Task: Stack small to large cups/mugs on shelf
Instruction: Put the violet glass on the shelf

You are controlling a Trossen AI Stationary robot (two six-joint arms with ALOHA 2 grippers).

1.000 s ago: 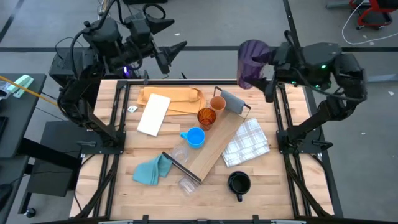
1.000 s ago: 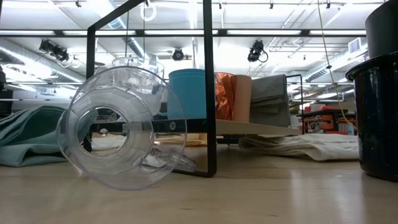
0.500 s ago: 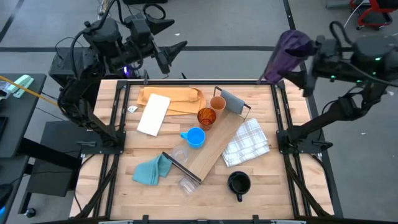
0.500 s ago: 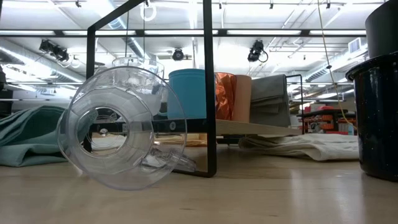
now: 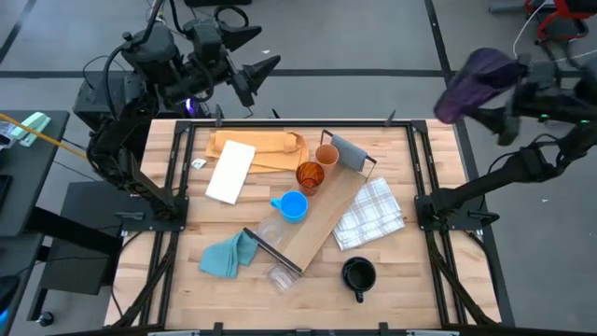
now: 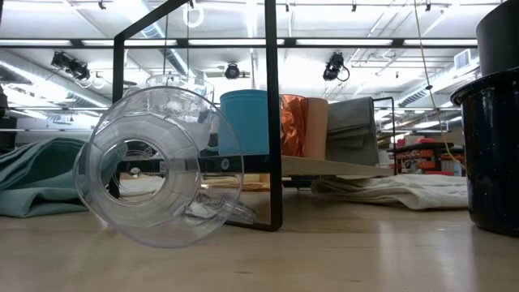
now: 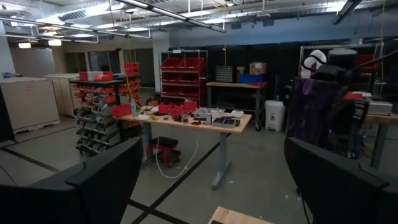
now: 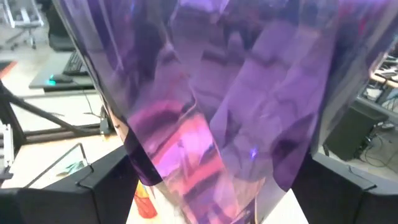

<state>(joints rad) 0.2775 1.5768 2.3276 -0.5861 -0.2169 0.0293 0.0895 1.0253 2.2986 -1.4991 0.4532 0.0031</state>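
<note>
Purple tumbler (image 5: 476,82): clamped between right gripper (image 5: 508,89) fingers, held beyond counter's (image 5: 392,271) right corner.
Left gripper (image 5: 266,67): fingers wide, empty.

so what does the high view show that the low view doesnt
Only the high view: both arms, the left hand open past the table's far edge, the right hand holding the purple tumbler off the table's far right corner, plus the tan paper and white pad.
Only the low view: the room's ceiling lights.
Both: shelf, blue mug, amber cup, tan cup, dark mug, clear cup, teal cloth.
</note>
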